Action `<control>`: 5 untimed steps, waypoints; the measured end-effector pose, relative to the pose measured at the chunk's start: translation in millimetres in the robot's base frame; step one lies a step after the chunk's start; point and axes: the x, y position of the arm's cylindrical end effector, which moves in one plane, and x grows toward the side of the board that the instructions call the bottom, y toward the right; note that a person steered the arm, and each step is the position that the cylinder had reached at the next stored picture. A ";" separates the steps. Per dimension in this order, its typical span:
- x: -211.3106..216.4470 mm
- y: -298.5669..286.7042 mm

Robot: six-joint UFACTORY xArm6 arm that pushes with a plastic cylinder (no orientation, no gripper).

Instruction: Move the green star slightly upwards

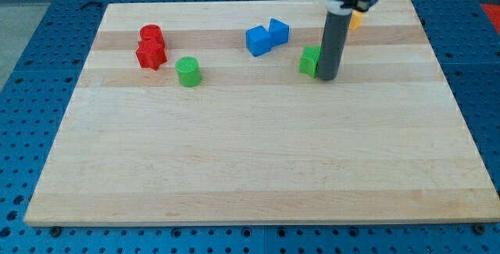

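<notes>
Tabletop (258, 160) of pale wood fills the camera view, seen from a slightly raised angle, with blue perforated metal around its edges. My tip (328, 77), the lower end of a straight dark rod with no fingers on it, so nothing to hold apart or press together, rests on the wood toward one o'clock from the board's centre. The green star (309, 61), the block to be moved, sits right against the tip at its nine o'clock side, touching or nearly so, and the rod hides part of it, so its star outline cannot be confirmed. At about eleven o'clock from that block, a short way off, lie two blue blocks (266, 36) pressed together. Toward ten o'clock from the board's centre stands a green cylinder (187, 72), and just beyond it a red cylinder (150, 33) stacked close above a red star-like block (151, 55). A small orange-yellow block (355, 20) peeks out behind the arm near the twelve o'clock edge. Judging by this layout, the tip is beside the star rather than below it, so the upward push looks not yet lined up.
</notes>
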 end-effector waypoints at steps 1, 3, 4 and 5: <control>15.4 -0.4; 2.6 -26.4; -22.8 -24.4; -18.1 -36.8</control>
